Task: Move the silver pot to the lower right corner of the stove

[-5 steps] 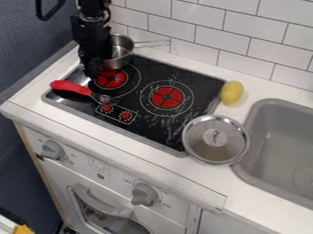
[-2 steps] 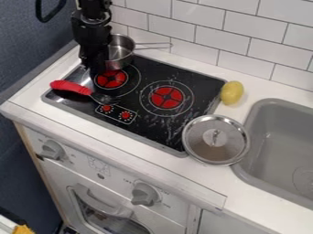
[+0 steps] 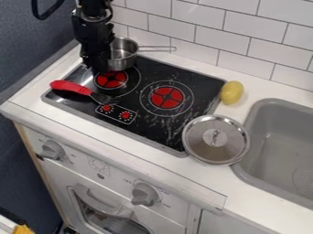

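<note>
Operating from far away, I am seeing my gripper point(image 3: 96, 66) hanging beside the silver pot point(image 3: 124, 58), but I am not managing to tell whether it is spread or pinching. The pot is sitting at the stove's point(image 3: 203, 87) upper left. A metal lid point(image 3: 205, 148) is lying near the lower right corner.

Silver pot point(image 3: 125, 58) sits upright, uncovered, at upper left of the flat black stove point(image 3: 198, 84); long handle point(image 3: 156, 48) points right.
</note>
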Motion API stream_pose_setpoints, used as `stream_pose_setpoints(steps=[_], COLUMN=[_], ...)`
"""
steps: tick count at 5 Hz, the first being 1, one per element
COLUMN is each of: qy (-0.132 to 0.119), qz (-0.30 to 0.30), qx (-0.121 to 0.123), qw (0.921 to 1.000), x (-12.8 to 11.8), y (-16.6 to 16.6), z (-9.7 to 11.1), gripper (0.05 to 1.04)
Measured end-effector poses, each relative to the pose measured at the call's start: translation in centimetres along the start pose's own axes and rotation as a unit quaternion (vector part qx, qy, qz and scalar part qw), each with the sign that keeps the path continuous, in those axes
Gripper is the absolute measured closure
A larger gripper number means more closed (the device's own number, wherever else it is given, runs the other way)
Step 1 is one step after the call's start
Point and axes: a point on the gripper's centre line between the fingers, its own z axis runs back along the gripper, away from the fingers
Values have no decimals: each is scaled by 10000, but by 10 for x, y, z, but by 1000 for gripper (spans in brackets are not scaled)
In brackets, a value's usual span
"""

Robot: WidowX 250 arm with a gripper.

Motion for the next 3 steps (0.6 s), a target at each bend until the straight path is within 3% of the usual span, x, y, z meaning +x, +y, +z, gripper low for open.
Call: stream_pose_setpoints(steps=[1,2,3], qy=[-64,-303,75], qz=[-42,-196,-420], qx=[-309,-514,-799], qw=[9995,9980,9959], x=[-2,-20,-37], y=[4,13,28], z=[24,48,60], gripper=[1000,1000,1000])
